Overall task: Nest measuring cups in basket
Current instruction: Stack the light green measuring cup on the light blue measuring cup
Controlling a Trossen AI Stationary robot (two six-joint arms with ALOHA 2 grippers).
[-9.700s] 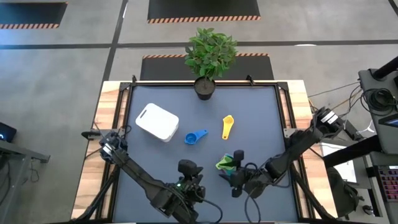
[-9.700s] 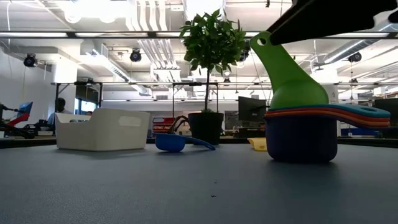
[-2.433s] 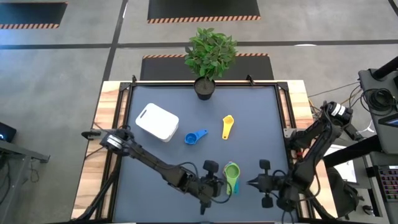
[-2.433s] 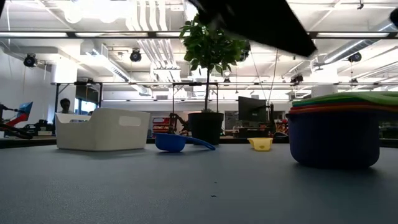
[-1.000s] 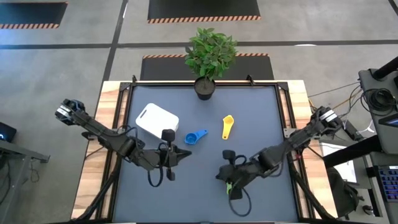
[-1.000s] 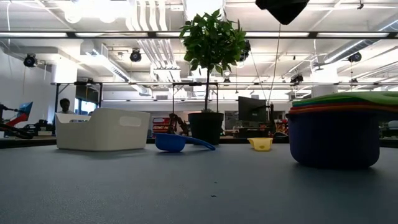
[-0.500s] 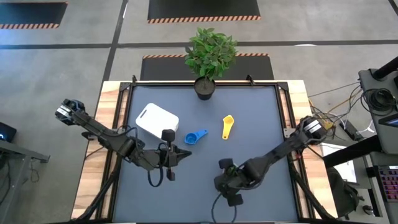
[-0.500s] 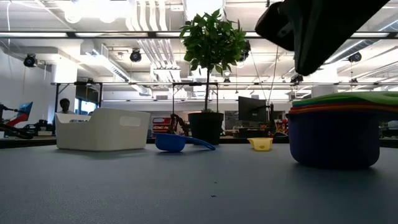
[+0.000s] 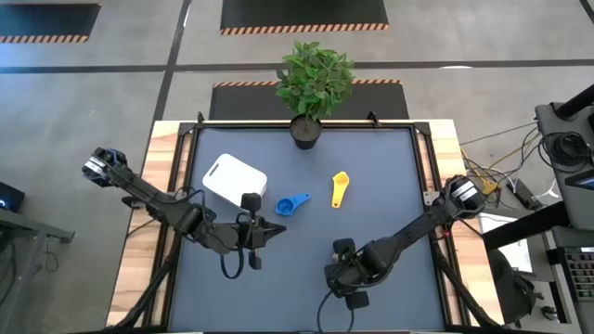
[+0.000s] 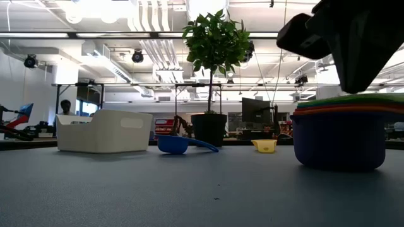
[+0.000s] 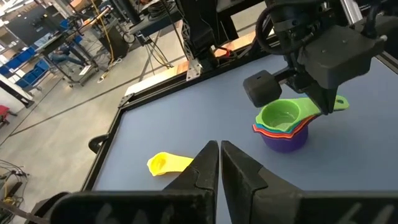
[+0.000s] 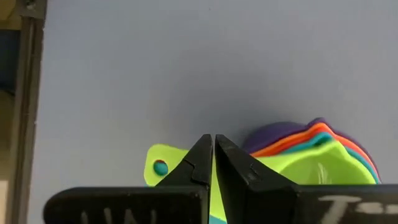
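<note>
So far, the nesting is partly built but nothing has reached the white basket [image 9: 234,181], which sits on the worktop [image 9: 390,176] with no cup visible in it from above. A stack of nested measuring cups [image 11: 285,126] stands well away from the basket, toward the near edge of the worktop: a purple cup [image 10: 338,146] at the bottom, orange, red and teal rims showing above it, and a green cup [image 11: 280,115] on top.

The right tool [image 12: 212,163] hangs directly over that stack with its fingers pressed together, their tips just above the green cup's flat handle; it grips nothing.

Two cups lie loose. The blue cup [image 9: 291,204] rests just beside the basket, on the side facing the stack, and the yellow cup [image 9: 340,188] lies a little farther from the basket, beyond the blue one. The left tool [image 11: 219,163] hovers near the blue cup, fingers together and empty.

By my judgement, the blue and yellow cups remain to be added to the stack, and the whole set must then go into the basket.
</note>
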